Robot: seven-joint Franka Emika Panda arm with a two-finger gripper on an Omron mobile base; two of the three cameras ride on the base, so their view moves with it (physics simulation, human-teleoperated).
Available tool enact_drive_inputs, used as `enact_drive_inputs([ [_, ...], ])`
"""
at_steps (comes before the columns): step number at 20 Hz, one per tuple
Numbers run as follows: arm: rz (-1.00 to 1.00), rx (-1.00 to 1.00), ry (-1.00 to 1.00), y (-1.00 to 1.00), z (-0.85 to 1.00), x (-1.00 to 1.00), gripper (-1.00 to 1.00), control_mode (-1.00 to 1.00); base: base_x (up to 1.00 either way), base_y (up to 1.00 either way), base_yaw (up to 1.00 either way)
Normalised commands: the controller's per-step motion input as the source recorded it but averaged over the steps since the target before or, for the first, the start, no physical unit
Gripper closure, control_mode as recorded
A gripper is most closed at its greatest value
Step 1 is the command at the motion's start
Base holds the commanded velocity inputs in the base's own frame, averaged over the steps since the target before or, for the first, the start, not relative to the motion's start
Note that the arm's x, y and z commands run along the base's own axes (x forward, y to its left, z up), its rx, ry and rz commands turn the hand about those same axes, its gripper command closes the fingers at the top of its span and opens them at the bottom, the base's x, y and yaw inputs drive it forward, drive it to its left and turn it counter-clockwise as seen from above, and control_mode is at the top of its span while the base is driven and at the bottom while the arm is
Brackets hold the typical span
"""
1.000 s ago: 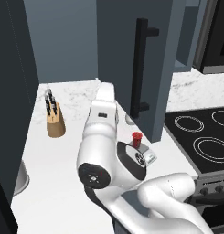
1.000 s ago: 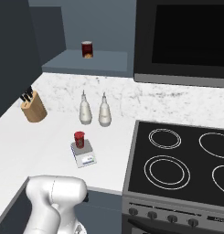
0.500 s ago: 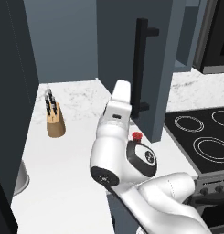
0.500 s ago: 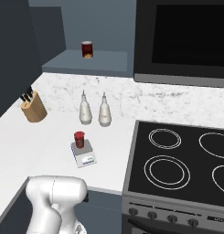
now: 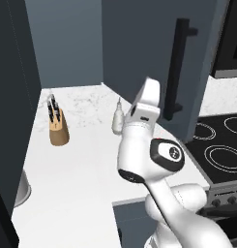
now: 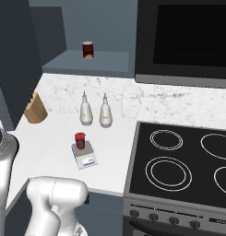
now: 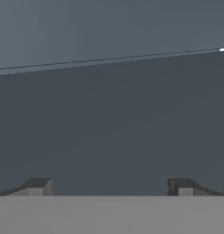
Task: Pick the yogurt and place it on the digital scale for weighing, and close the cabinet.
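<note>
The yogurt [image 6: 80, 139], a small dark red cup, stands upright on the grey plate of the digital scale [image 6: 85, 156] on the white counter. The cabinet [image 6: 91, 64] is open. Its slate-blue door [image 5: 139, 53] with the black bar handle [image 5: 180, 68] swings out over the counter. My raised hand [image 5: 148, 97] points at the door's outer face, close to it. My gripper [image 7: 109, 187] is open. Its fingertips [image 7: 38, 186] stand wide apart with nothing between them, and the door's flat surface lies right ahead.
A red can [image 6: 88, 50] stands on the cabinet shelf. Two pale bottles [image 6: 86, 110] and a knife block [image 6: 35, 109] are on the counter behind the scale. The black stove [image 6: 179, 166] lies to the right, under a microwave [image 6: 183, 37]. A grey pot [image 5: 21, 190] sits at the counter's left edge.
My arm has risen and swung toward the door face, and now hides the yogurt in the left base view. The door's handle has shifted to the right there.
</note>
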Motion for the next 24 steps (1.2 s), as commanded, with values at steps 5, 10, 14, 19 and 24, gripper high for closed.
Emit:
enact_drive_inputs([
  [5, 0.00, 0.07, 0.00, -0.73, 0.21, 0.37, -1.00, -1.00, 0.00, 0.00, 0.00],
  [10, 0.00, 0.06, 0.00, -0.70, 0.12, 0.46, -1.00, -1.00, 0.00, 0.00, 0.00],
  [14, 0.00, 0.03, 0.00, -0.50, 0.05, 0.38, -1.00, -1.00, 0.00, 0.00, 0.00],
  [19, 0.01, 0.01, 0.01, -0.35, 0.00, 0.72, -1.00, -1.00, 0.00, 0.00, 0.00],
  [24, 0.05, 0.02, 0.05, -0.34, 0.00, 0.88, -1.00, -1.00, 0.00, 0.00, 0.00],
])
